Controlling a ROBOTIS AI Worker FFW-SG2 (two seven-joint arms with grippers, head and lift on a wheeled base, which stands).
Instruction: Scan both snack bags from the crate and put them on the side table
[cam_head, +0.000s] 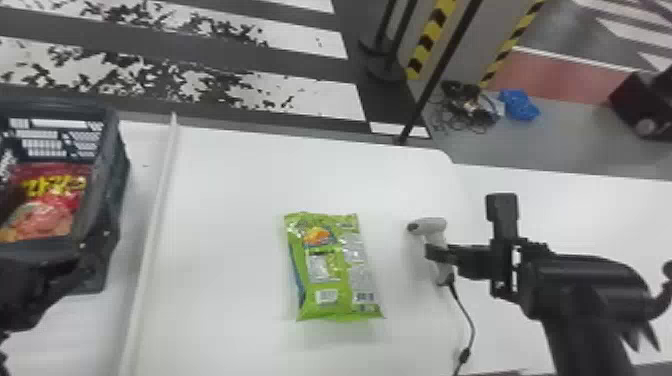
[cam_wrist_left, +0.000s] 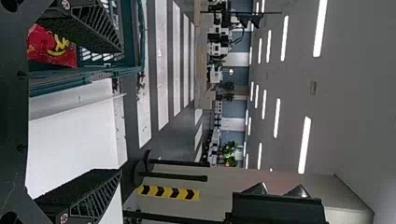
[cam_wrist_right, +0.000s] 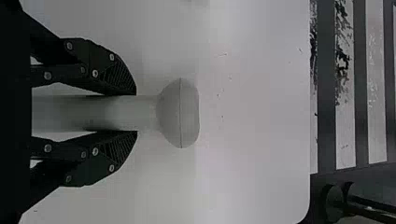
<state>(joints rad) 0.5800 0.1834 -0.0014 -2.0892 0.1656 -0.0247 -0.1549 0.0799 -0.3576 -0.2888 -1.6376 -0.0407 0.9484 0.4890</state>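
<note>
- Head view: I judge the task about halfway at most. The green bag (cam_head: 332, 270) is out of the crate (cam_head: 112, 175), lying flat on the bench (cam_head: 225, 200) with a printed code facing up. The red bag (cam_head: 55, 200) lies in the crate, so taking it out, scanning it and setting it down are all left.
- Whether the green bag has been scanned, I cannot tell; nor can I tell if where it lies counts as its final place.
- My right pincer (cam_head: 436, 254) has the scanner (cam_head: 432, 225) beside the green bag, apart from it. The cord (cam_head: 468, 320) trails toward the near edge and could snag. A raised rail (cam_head: 155, 200) runs between crate and green bag; the red bag would need lifting over it.
- Left wrist view: my left pincer (cam_wrist_left: 121, 112) is spread, nothing between its fingers, near the crate. The crate's walls could catch them on the way in.
- Right wrist view: my right pincer pinches the scanner's handle from both sides, its rounded head just beyond the fingertips.
</note>
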